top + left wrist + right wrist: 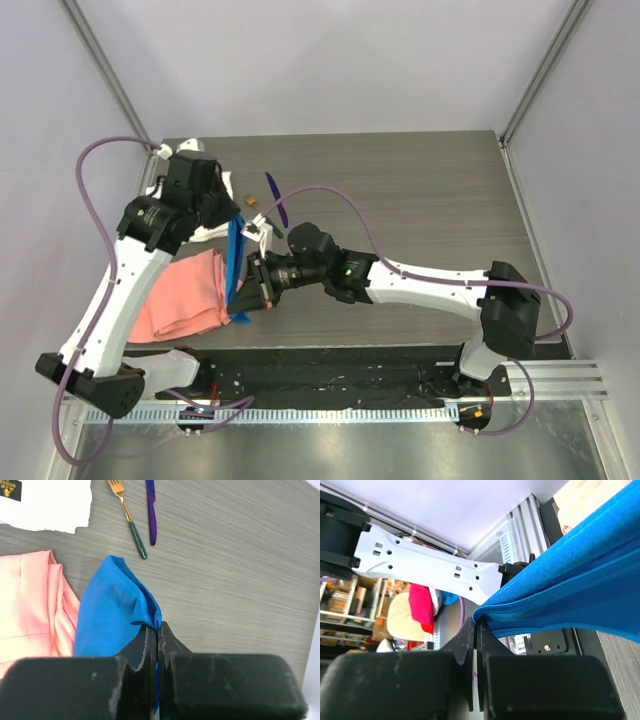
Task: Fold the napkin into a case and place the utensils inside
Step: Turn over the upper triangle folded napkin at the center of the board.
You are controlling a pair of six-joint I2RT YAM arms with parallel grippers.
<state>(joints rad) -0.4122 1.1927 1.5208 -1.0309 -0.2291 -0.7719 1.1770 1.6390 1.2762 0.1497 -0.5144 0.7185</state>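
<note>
Your left arm (120,270) and right arm (420,280) have jaws clamped on opposite ends of the blue napkin (236,265), stretched above the surface's (430,200) near-left part. Pull harder and an edge could slip free; fork (127,520) and purple knife (151,510) lie toward the far edge.

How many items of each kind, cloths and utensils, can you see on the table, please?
Cloths: 3 (blue napkin, salmon-pink cloth, white cloth)
Utensils: 2 (purple knife, green-handled fork)
Total: 5
</note>
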